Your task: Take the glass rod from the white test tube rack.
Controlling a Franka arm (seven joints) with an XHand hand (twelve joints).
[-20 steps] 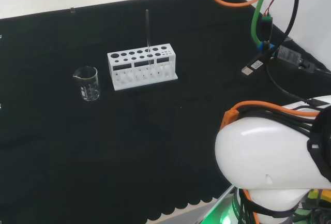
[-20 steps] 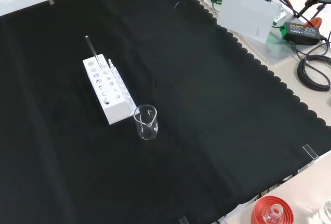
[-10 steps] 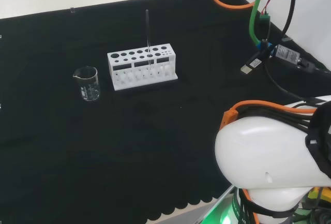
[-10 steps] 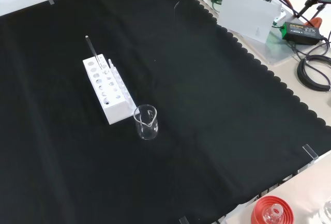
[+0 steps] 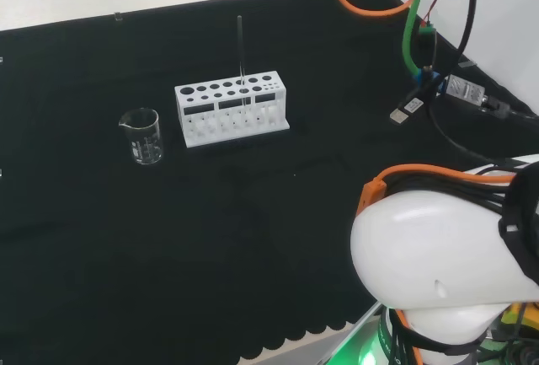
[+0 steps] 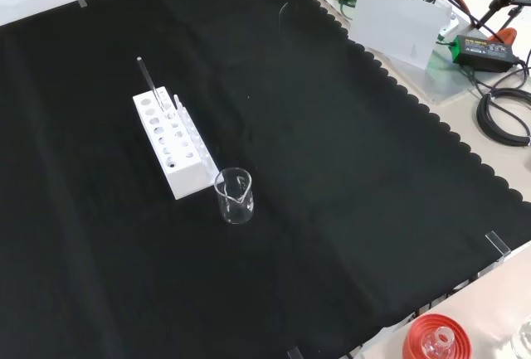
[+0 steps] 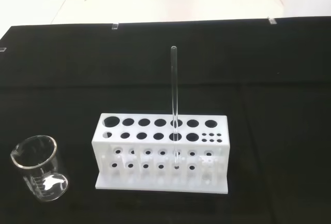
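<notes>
A white test tube rack [image 5: 232, 112] stands on the black cloth, left of centre in the head view. A thin glass rod [image 5: 241, 49] stands upright in one of its holes, towards the rack's right end in that view. In the front view the rack [image 6: 172, 143] runs away from the camera, with the rod [image 6: 149, 84] at its far end. The wrist view looks down at the rack [image 7: 163, 151] and the rod [image 7: 175, 100] from some distance, and nothing touches them.
A clear glass beaker [image 5: 141, 136] stands just left of the rack in the head view, and nearer than the rack in the front view [image 6: 234, 196]. The arm's white link [image 5: 446, 264] is at lower right. A red ribbed stand [image 6: 436, 338] sits off the cloth's near edge.
The arm's parts at the head view's top edge have shifted slightly to the left. The rack, rod and beaker have not moved.
</notes>
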